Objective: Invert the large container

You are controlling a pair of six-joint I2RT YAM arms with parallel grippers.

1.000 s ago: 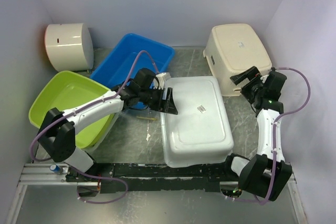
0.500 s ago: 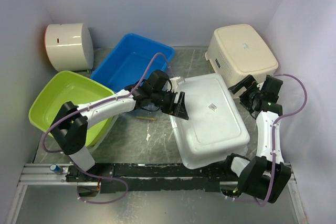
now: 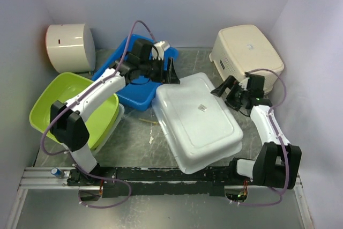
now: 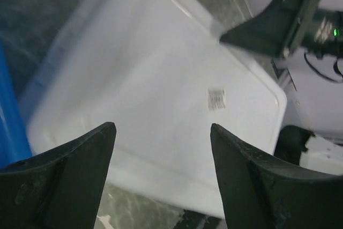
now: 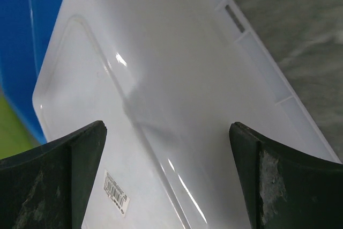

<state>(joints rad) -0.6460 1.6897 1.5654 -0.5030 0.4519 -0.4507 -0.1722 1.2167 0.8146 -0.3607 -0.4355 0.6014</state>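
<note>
The large container (image 3: 198,124) lies base up in the middle of the table, skewed, with a small label sticker (image 3: 203,108) on its glossy white base. My left gripper (image 3: 173,73) hovers open just beyond its far left corner, above the rim of the blue tub, with nothing between its fingers. In the left wrist view the container (image 4: 155,73) and its label (image 4: 216,98) lie ahead of the open left gripper (image 4: 163,128). My right gripper (image 3: 224,96) stands open at the container's right edge. The right wrist view shows the base (image 5: 171,63) below the empty, open right gripper (image 5: 167,128).
A blue tub (image 3: 122,71) sits behind and left of the container. A lime green tub (image 3: 67,105) is at the left. A cream perforated basket (image 3: 246,52) stands upside down at the back right. A white rounded box (image 3: 69,46) is at the back left.
The container has slid and turned askew on the table. My left gripper has drawn back from its left edge to over the blue tub. My right gripper has moved left to its right edge.
</note>
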